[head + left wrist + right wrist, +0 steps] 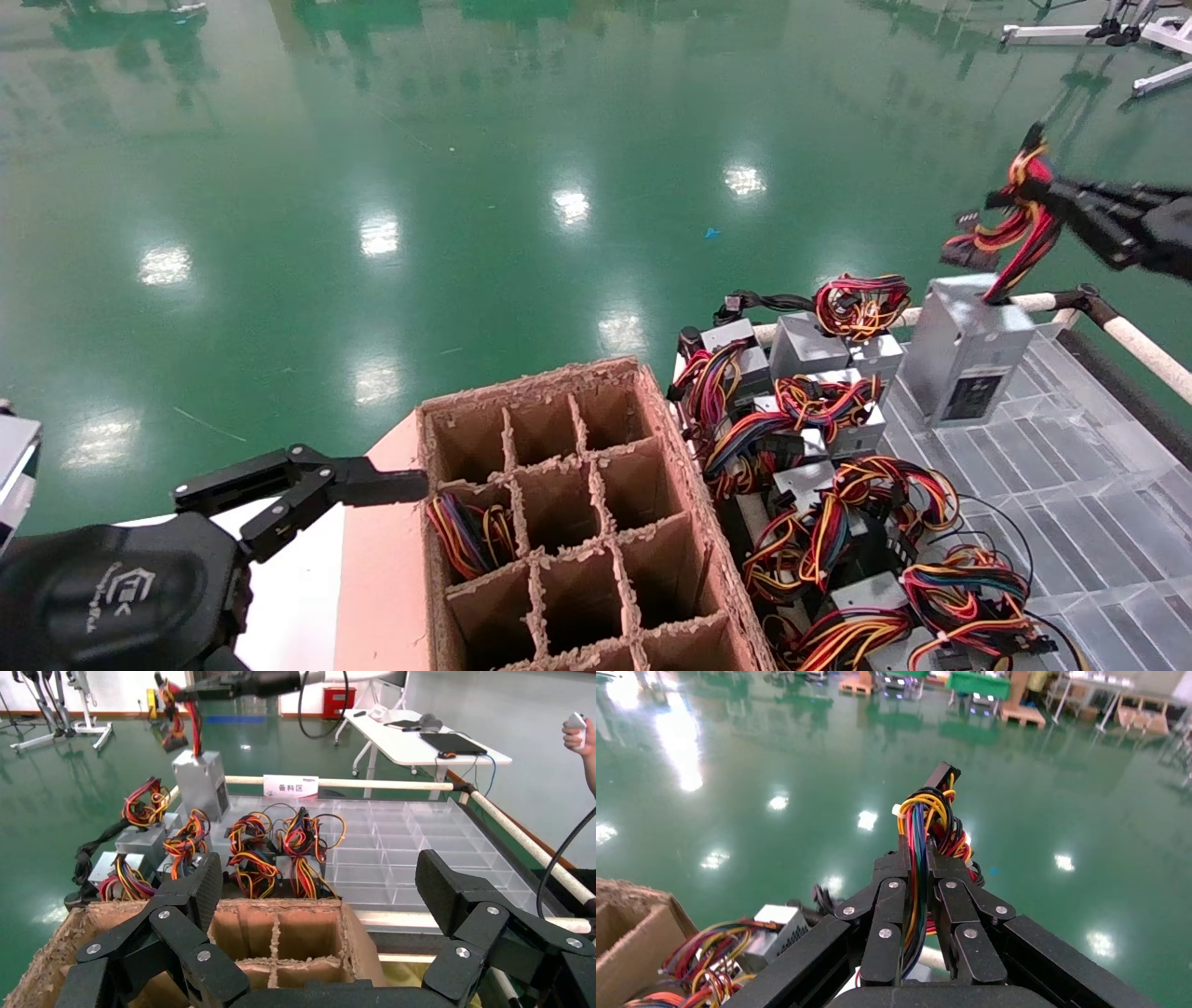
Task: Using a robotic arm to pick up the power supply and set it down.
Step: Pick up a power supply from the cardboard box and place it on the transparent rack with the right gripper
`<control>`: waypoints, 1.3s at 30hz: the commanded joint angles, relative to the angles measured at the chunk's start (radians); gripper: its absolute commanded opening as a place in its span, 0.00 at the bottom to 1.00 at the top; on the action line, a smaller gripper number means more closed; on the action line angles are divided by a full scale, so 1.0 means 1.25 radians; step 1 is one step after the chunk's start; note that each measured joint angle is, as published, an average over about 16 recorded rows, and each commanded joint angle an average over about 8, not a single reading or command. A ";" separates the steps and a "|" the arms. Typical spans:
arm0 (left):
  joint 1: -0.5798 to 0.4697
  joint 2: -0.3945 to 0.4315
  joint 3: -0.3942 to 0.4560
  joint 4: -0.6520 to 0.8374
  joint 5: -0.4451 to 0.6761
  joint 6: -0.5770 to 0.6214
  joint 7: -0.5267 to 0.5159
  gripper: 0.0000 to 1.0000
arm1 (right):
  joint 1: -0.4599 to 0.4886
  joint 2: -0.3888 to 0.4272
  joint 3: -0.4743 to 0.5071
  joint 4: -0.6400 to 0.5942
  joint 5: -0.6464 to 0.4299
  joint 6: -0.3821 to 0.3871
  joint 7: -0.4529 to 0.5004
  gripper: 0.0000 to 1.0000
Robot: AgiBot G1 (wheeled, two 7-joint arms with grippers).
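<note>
The power supply [968,354] is a grey metal box with a black-and-white label, upright at the far end of the clear tray [1071,485]. It hangs by its red, yellow and black wire bundle [1020,219]. My right gripper [1048,200] is shut on that bundle above the box. In the right wrist view the wires [923,815] run between the closed fingers of the right gripper [918,855]. The left wrist view shows the box [200,783] under the right gripper [204,692]. My left gripper [307,485] stays open and empty beside the cardboard box; its fingers [200,888] stand wide apart.
A cardboard box [652,410] with divider cells sits in front of me; one cell holds a wire bundle [470,536]. Several other wired grey supplies [819,438] are heaped on the tray's near side. A padded rail [1145,349] borders the tray. A white table [422,741] stands beyond.
</note>
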 commanded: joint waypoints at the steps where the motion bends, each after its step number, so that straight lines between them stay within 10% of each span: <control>1: 0.000 0.000 0.000 0.000 0.000 0.000 0.000 1.00 | -0.011 -0.006 0.000 -0.001 -0.001 0.018 0.002 0.00; 39: 0.000 0.000 0.001 0.000 0.000 0.000 0.000 1.00 | -0.176 -0.052 0.032 0.023 0.041 0.151 0.062 0.00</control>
